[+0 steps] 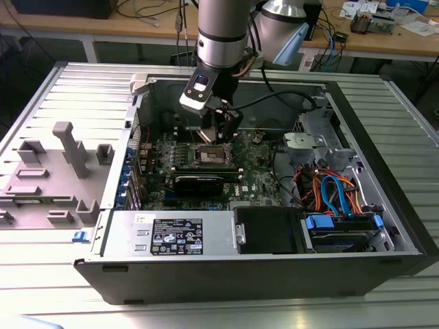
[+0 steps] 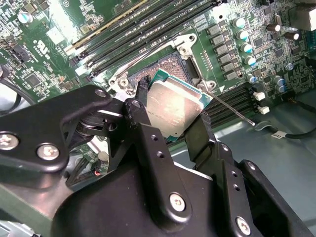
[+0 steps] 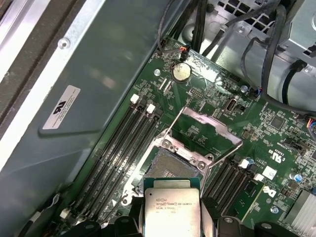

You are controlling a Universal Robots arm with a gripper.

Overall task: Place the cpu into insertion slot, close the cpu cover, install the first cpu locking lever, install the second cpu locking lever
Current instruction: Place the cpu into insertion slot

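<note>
Presently, stock of the scene, item by item.

- Gripper [image 1: 221,130]: upper centre of the exterior view, lowered into the open computer case [image 1: 206,277]. In the second wrist view its two black fingers [image 2: 143,94] are clamped on opposite edges of the cpu [image 2: 175,101].
- Cpu: silvery-grey square chip, held tilted, metal top facing the cameras. In the first wrist view the cpu [image 3: 171,210] sits close to the socket, overlapping its near edge. Judged not yet seated.
- Insertion slot [image 3: 170,163]: square socket with a dark centre, bare and unoccupied, flanked on both sides by long black memory slots [image 3: 123,143]. In the exterior view it lies directly below the gripper, at the centre of the frame.
- Cpu cover [image 3: 212,123]: thin metal frame with a square window, swung open and standing clear on the right side of the socket.
- Locking lever [image 2: 232,109]: thin silver rod, unlatched, sticking out beside the socket. A second rod on the opposite side appears loose too.
- Motherboard [image 3: 256,123]: green, carrying a coin cell battery [image 3: 180,72].
- Power supply [image 1: 175,233]: grey box, lower centre of the exterior view.

Progress, as a judgement: step one is under way with the chip gripped and near its socket. Seating, cover closing and both levers remain undone.
</note>
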